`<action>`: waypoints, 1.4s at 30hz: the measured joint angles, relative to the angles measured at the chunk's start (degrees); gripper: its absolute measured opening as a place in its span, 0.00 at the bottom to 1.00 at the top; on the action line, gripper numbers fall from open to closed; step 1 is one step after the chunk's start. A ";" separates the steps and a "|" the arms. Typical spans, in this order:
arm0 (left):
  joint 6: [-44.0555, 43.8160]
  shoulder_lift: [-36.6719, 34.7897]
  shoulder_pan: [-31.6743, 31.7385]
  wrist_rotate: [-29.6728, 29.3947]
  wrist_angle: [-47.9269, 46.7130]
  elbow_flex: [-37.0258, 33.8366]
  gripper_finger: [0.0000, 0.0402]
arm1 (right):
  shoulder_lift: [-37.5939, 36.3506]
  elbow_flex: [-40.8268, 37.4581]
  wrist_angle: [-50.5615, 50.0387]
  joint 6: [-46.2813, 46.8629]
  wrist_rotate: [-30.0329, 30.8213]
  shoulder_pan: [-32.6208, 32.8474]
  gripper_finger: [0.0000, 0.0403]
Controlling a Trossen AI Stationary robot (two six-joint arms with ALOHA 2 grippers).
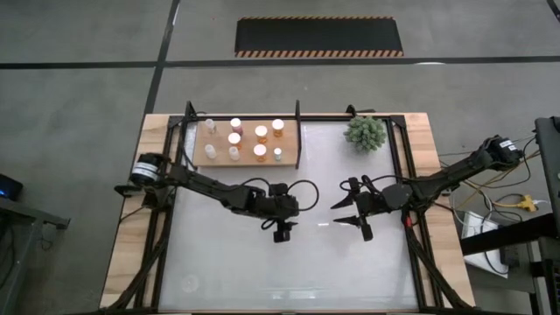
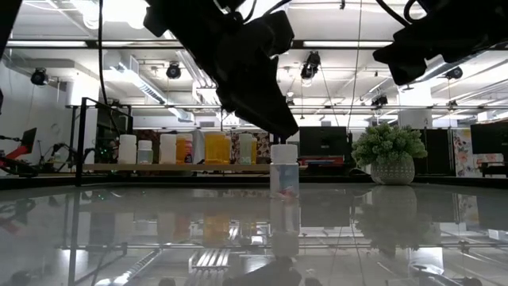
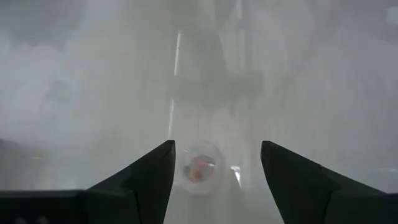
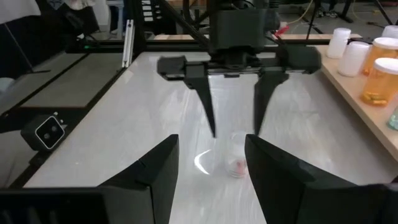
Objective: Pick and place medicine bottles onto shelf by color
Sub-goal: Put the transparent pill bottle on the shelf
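Note:
A small clear bottle [image 2: 284, 171] with a white cap and reddish contents stands upright on the white tabletop near its middle. It also shows in the left wrist view [image 3: 199, 165] and the right wrist view [image 4: 236, 163]. In the high view my left arm hides it. My left gripper [image 1: 282, 232] points down just above it, open, one finger to each side [image 4: 235, 132]. My right gripper [image 1: 337, 213] is open and empty, a short way to the bottle's right, pointing at it. Several orange and white bottles stand on the wooden shelf [image 1: 221, 138] at the far left.
A spiky green plant in a pot [image 1: 365, 132] stands at the far right of the table and shows in the low view [image 2: 389, 151]. Black frame bars [image 1: 298, 131] edge the shelf. The shelf's bottles line up in the low view [image 2: 182, 148].

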 joint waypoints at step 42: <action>-1.84 4.43 0.31 -1.19 9.52 -4.19 0.53 | -0.02 0.22 0.20 0.52 1.40 0.00 0.43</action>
